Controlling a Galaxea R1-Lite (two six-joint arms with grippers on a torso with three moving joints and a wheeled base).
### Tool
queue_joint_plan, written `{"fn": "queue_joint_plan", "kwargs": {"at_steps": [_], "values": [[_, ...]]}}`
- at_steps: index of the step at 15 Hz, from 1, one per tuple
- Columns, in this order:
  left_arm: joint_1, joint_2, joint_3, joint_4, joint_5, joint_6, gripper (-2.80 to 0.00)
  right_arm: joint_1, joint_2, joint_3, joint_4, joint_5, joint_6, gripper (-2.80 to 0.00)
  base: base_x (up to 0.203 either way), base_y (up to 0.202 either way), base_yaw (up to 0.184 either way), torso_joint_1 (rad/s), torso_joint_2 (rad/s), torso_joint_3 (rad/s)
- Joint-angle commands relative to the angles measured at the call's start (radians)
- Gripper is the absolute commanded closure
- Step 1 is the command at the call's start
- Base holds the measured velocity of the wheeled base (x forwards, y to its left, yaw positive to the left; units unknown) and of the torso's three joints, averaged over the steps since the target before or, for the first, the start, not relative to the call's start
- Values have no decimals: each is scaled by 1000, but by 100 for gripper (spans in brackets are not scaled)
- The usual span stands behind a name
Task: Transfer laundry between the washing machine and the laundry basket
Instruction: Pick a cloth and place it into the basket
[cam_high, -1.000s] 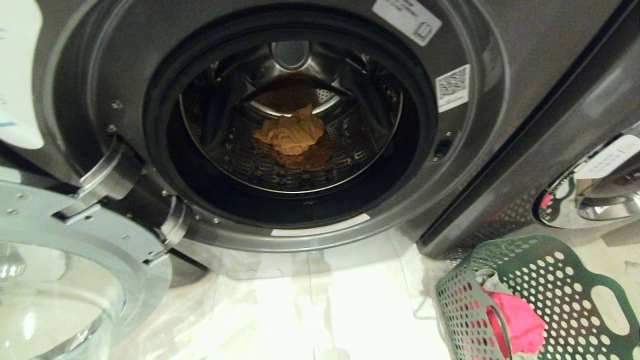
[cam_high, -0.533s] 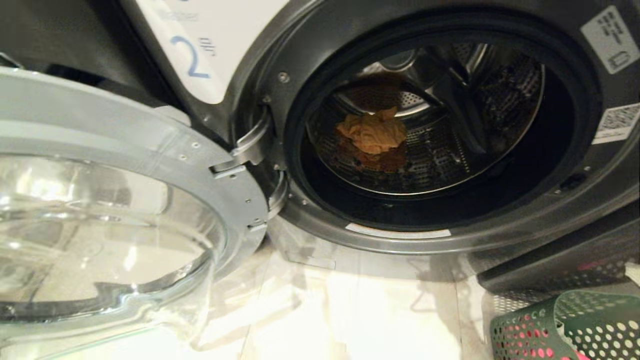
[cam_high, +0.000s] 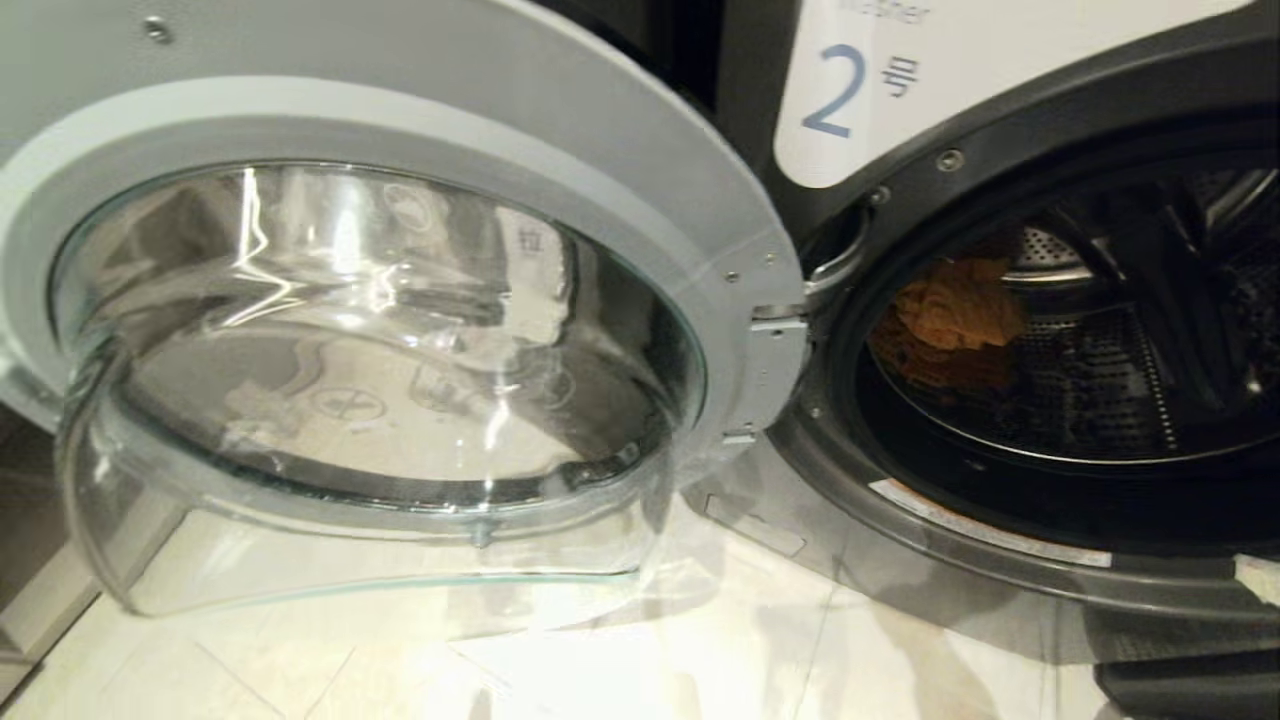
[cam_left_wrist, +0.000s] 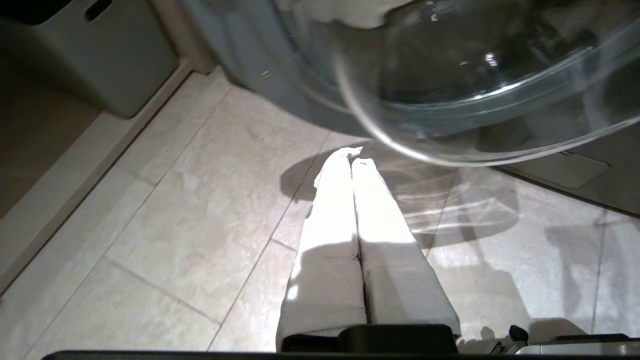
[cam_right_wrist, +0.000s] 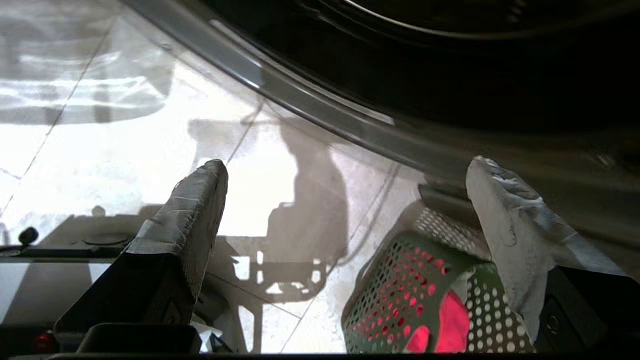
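Laundry first: orange-yellow cloth (cam_high: 958, 310) bunched up inside the drum, at the right of the head view, resting on the holey metal wall. Pink-red cloth (cam_right_wrist: 450, 322) down in the laundry basket (cam_right_wrist: 400, 280), lower right of the right wrist view, glowing through the round holes. Green basket on the pale floor tiles (cam_right_wrist: 125, 150), just beside the bottom rim of the washing machine (cam_high: 1000, 560).

Dark grey washing machine at the right of the head view, round mouth wide open, white label with a blue 2 (cam_high: 840, 90) at the top. Round glass door (cam_high: 380, 370) swung out and filling the left and middle of the frame, see-through bowl bulging toward the camera, pale grey ring around it.

Right gripper (cam_right_wrist: 345, 210) spread wide with nothing in it, one padded finger at the left and one at the right of its own view, floor and basket between them. Left gripper (cam_left_wrist: 352, 160) pressed tight together and empty, pointing at the floor under the glass door in the middle of its view. Grey box (cam_left_wrist: 100, 60) in the upper left corner there.
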Motion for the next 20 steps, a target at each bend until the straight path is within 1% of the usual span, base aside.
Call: {"fn": "queue_joint_plan", "kwargs": {"at_steps": [1,4,7,8,10,12,13,17,18,20], "values": [[0,1,40,-1,-1,2,0,1,-24,29,3,0,-11,-280,2,-5,141,2,2,2],[0,1,40,-1,0,-1,0,1,-37,51,3,0,-24,-280,-1,2,30,0,1,1],[0,1,40,-1,0,-1,0,1,-53,100,-4,8,-21,-280,0,0,0,0,0,0],[0,1,40,-1,0,-1,0,1,-52,121,-41,21,-19,-280,0,0,0,0,0,0],[0,1,40,-1,0,-1,0,1,-39,188,-160,46,-26,-280,0,0,0,0,0,0],[0,0,40,-1,0,-1,0,1,7,251,-273,51,-28,-280,0,0,0,0,0,0],[0,1,40,-1,0,-1,0,1,29,269,-309,52,-25,-280,0,0,0,0,0,0],[0,0,40,-1,0,-1,0,1,86,277,-335,53,-13,-280,0,0,0,0,0,0],[0,1,40,-1,0,-11,0,1,100,277,-344,53,-12,-280,0,0,0,0,0,0],[0,1,40,-2,1,-16,0,1,122,294,-399,53,-13,-280,0,0,0,1,1,-31]]}}
